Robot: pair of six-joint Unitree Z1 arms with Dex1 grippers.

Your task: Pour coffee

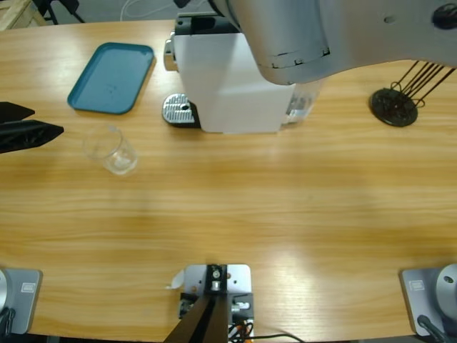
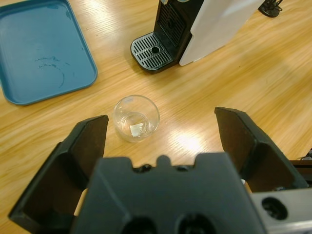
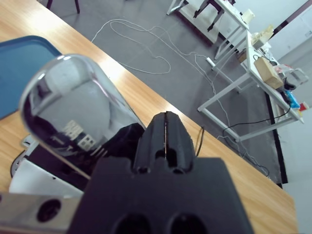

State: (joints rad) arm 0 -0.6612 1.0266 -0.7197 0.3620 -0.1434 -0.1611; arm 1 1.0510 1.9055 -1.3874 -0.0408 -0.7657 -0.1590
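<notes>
- Coffee machine (image 1: 228, 82) is sitting at the upper middle of the high view, white body with its silver drip grate (image 1: 177, 109) sticking out on its left side. Nothing is standing on the grate.
- Clear glass (image 1: 111, 150) is standing upright on the wooden table (image 1: 285, 214) at the left of the high view, below the teal tray (image 1: 112, 77) and apart from it, lower left of the grate.
- Left gripper (image 1: 28, 125) is poking in from the left edge of the high view, jaws spread wide, near the glass but not touching. In the left wrist view the glass (image 2: 136, 118) is showing between the two jaws, further out.
- Right gripper (image 3: 165, 139) is pointing over the machine's shiny chrome lever (image 3: 73, 107), jaws pressed together with nothing between them.
- Black wire stand (image 1: 400, 96) is hanging out at the upper right of the high view.
</notes>
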